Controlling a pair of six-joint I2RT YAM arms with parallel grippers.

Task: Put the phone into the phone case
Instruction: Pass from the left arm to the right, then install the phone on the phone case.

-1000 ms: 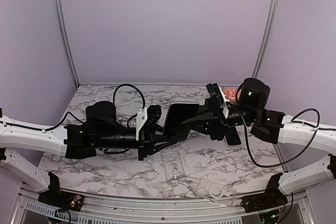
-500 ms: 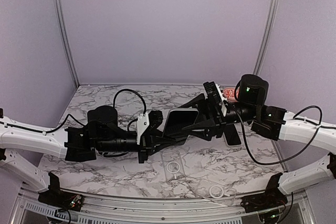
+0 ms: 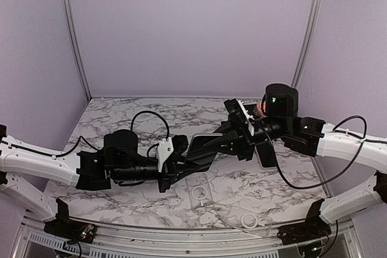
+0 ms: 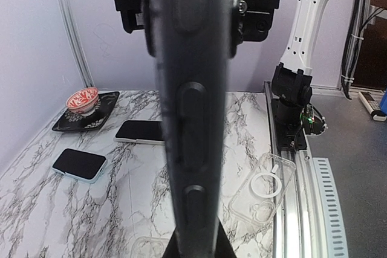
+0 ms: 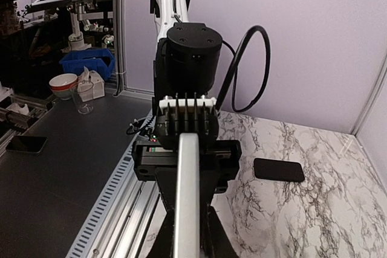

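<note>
The phone (image 3: 205, 139) hangs above the table's middle, between both grippers. In the right wrist view its silver edge (image 5: 186, 191) runs straight up, with my right gripper (image 5: 186, 234) shut on it from both sides. A black phone case (image 4: 193, 125) with raised button covers fills the left wrist view edge-on, and my left gripper (image 4: 195, 249) is opening at its lower end. From above, the left gripper (image 3: 183, 160) reaches in from the lower left and the right gripper (image 3: 213, 144) from the right. How far the phone sits inside the case is hidden.
Two clear cases lie near the front edge (image 3: 199, 190) (image 3: 251, 219). A black phone (image 3: 266, 156) lies under the right arm, and a red bowl (image 3: 261, 108) on a dark tray stands at the back right. Two more phones (image 4: 140, 131) (image 4: 78, 164) lie flat.
Both grippers and the phone have shifted left and lower. The right gripper opened half a second ago and has closed on the phone again.
</note>
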